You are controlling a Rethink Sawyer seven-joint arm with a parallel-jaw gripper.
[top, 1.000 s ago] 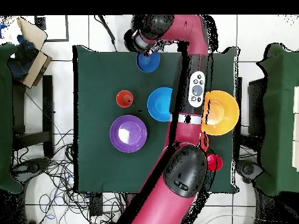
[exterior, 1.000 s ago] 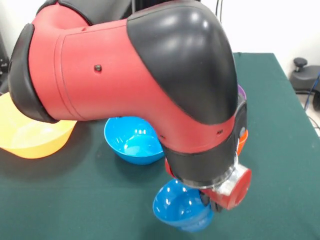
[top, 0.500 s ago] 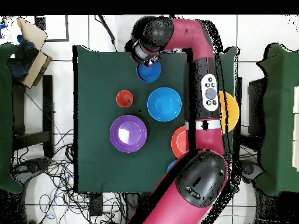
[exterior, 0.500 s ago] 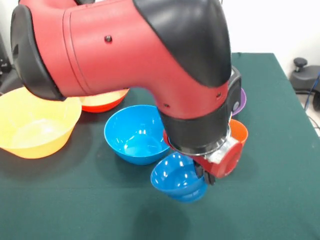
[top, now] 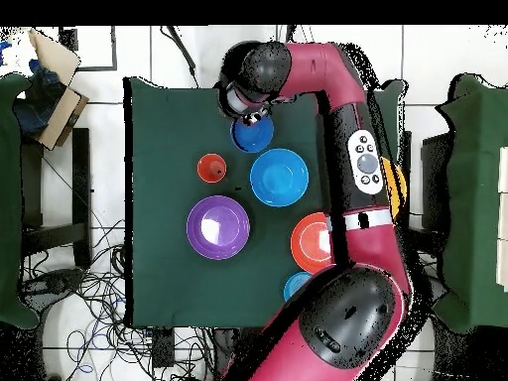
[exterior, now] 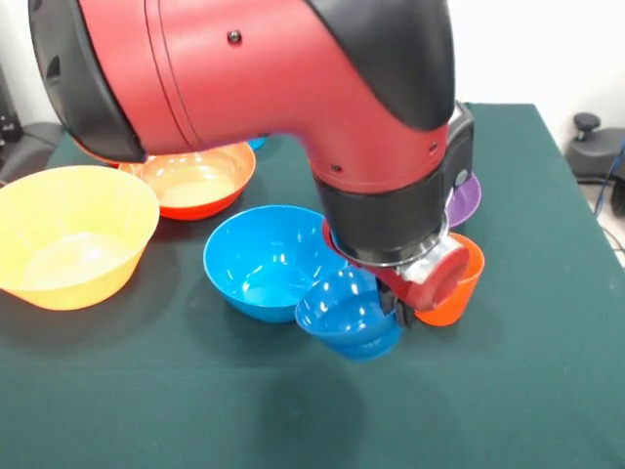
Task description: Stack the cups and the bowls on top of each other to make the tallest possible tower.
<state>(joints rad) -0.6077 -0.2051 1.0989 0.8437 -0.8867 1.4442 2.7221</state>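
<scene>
Front view: the red and black arm point(exterior: 293, 107) fills the upper frame and blocks much of the desk point(exterior: 527, 391). Its hand point(exterior: 398, 315) grips the small blue bowl point(exterior: 347, 318) by its rim, just right of the medium blue bowl point(exterior: 262, 262). An orange cup point(exterior: 457, 283) stands right of the hand; the yellow-orange bowl point(exterior: 70, 234) and orange-red bowl point(exterior: 195, 181) sit left.

Overhead view: this view alone shows the whole purple bowl point(top: 217, 227); a further small blue bowl point(top: 295, 286) is beside the arm.

Glossy red arm point(exterior: 244, 78); black joints
</scene>
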